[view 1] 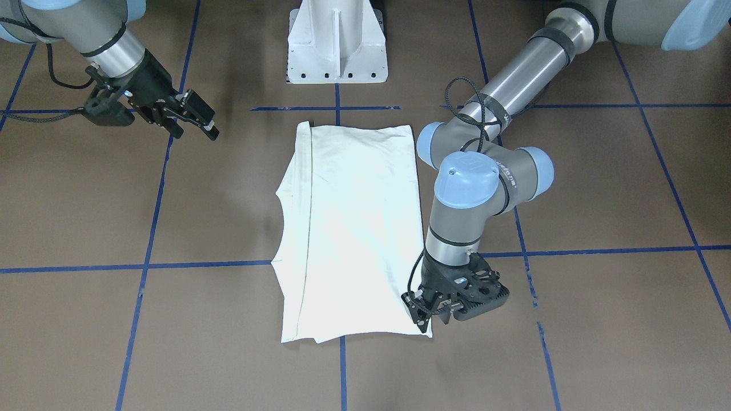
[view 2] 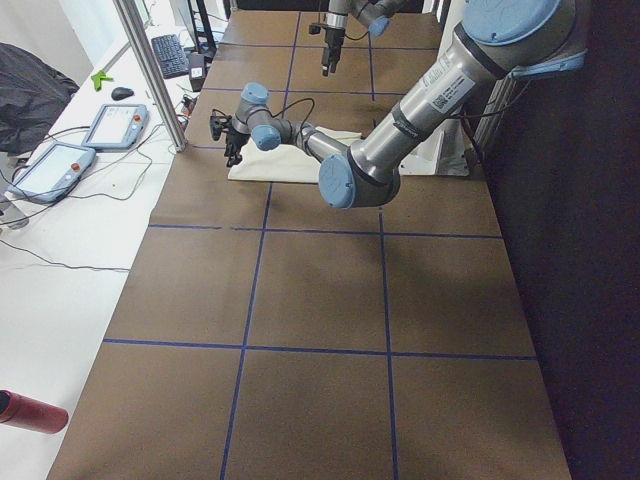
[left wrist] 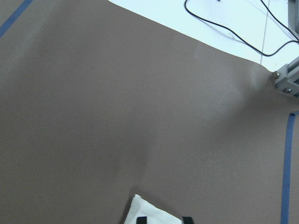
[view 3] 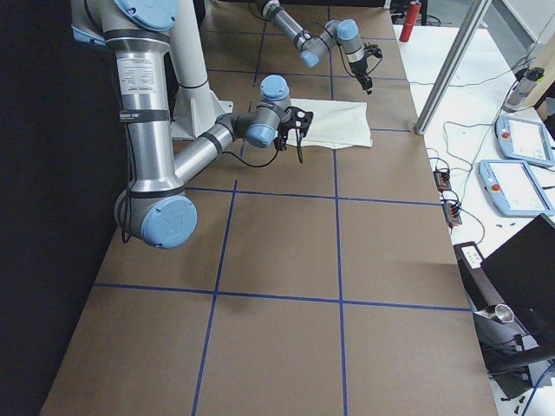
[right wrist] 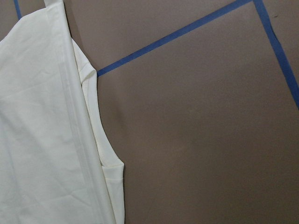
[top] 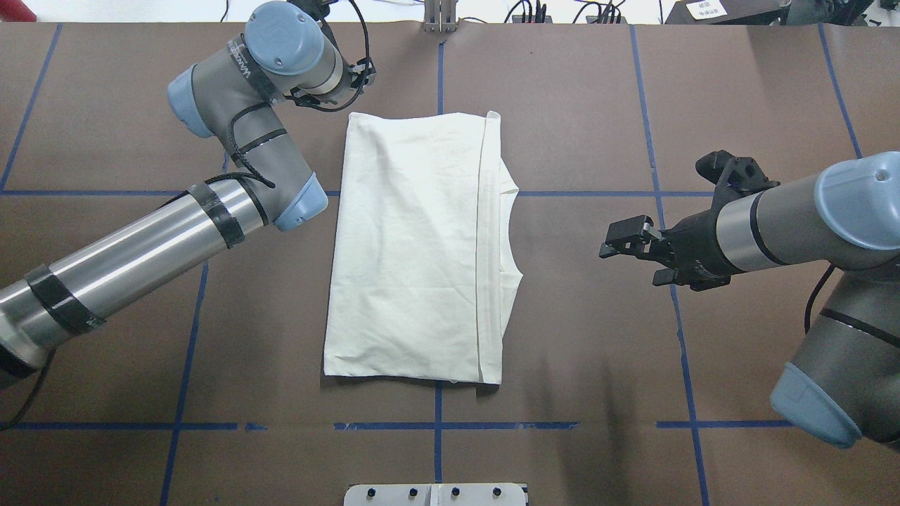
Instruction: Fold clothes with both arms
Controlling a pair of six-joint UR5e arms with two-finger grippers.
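The cream-white shirt [view 1: 354, 228] [top: 408, 246] lies flat on the brown table as a folded rectangle, plain side up, with a folded strip and the neckline along its edge on the robot's right. No print shows. My left gripper [view 1: 427, 317] points down at the shirt's far corner on the robot's left. In the left wrist view its fingertips [left wrist: 141, 220] stand apart, open, with the cloth corner [left wrist: 152, 213] between them. My right gripper [view 1: 200, 123] [top: 629, 266] hovers open and empty, well off the shirt's right edge [right wrist: 88, 140].
The white pedestal [view 1: 337, 45] stands at the robot's side of the table. Blue tape lines [top: 436, 425] grid the brown surface. Beyond the far edge a white bench carries teach pendants [view 2: 115, 125] and cables, with an aluminium post [view 2: 150, 70] nearby.
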